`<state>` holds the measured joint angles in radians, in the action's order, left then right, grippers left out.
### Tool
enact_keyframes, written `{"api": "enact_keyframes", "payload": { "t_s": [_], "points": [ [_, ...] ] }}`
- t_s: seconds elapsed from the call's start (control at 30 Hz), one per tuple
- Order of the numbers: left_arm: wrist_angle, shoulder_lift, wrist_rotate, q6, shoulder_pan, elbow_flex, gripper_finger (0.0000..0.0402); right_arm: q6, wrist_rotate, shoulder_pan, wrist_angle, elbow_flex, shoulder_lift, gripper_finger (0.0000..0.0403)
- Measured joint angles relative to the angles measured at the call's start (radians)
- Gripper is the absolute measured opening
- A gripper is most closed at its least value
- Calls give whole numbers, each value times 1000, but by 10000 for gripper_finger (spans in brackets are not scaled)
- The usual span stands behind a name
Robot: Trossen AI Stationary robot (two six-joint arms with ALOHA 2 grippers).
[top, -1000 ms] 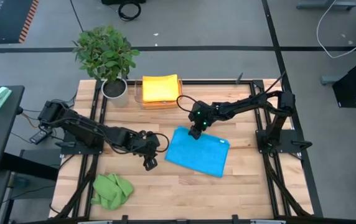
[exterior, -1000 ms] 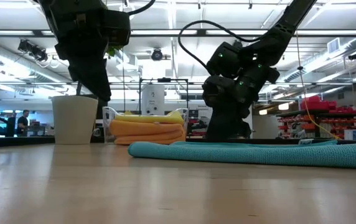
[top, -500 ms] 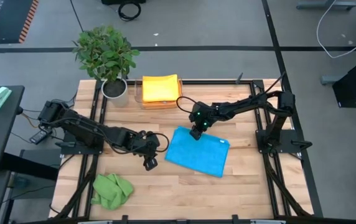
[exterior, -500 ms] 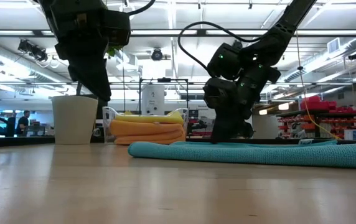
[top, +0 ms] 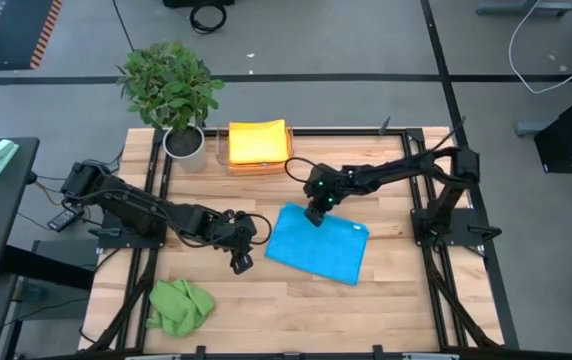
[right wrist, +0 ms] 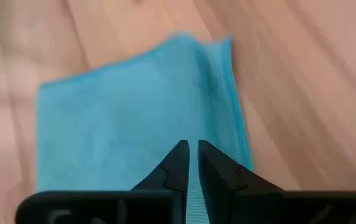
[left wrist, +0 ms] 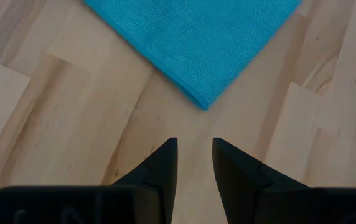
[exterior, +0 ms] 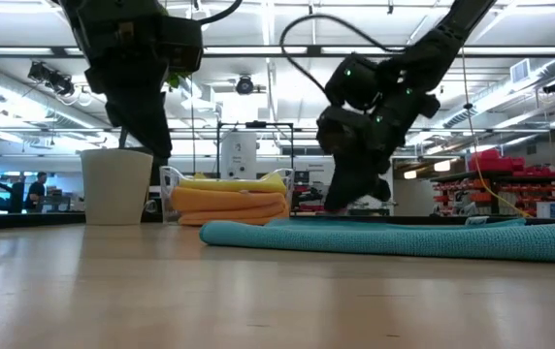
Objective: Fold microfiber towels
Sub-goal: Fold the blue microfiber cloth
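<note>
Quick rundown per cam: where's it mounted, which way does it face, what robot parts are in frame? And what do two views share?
High: overhead, straight down; both arms, blue towel, green towel, yellow towels, plant.
Low: table-top height, level toward the room; both arms from below, right end effector over the towel.
Left wrist: faces the towel's corner; left end effector parted above wood.
Right wrist: looks down on the towel; right end effector nearly closed.
Shared: the blue towel shows in all four views.

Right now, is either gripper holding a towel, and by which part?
Neither. The left gripper is slightly open over bare wood, just short of the blue towel's corner. The right gripper is nearly closed above the towel's far edge, gripping nothing visible.
</note>
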<state>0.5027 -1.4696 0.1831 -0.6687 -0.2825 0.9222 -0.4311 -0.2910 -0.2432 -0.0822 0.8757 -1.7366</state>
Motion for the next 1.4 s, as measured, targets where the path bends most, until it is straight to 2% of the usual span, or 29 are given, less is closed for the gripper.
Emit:
{"api": "enact_keyframes", "payload": {
  "t_s": [0.17,0.47,0.6,0.83,1.0,1.17,1.4],
  "points": [
    [10,0,0,4,0,0,107,-10,47,-4,-33,0,60,40],
    [10,0,5,26,0,0,107,-6,59,6,-20,0,50,49],
    [6,0,7,26,11,0,107,-41,41,-5,-10,0,40,74],
    [-6,0,7,33,34,1,107,-52,2,-11,23,1,-17,145],
    [-14,0,7,47,44,1,107,-52,15,-10,27,1,-44,164],
    [-12,0,7,47,45,1,107,-47,1,-9,29,1,-44,150],
    [-11,0,7,48,45,1,107,-39,-3,11,22,1,-44,74]
  ]
}}
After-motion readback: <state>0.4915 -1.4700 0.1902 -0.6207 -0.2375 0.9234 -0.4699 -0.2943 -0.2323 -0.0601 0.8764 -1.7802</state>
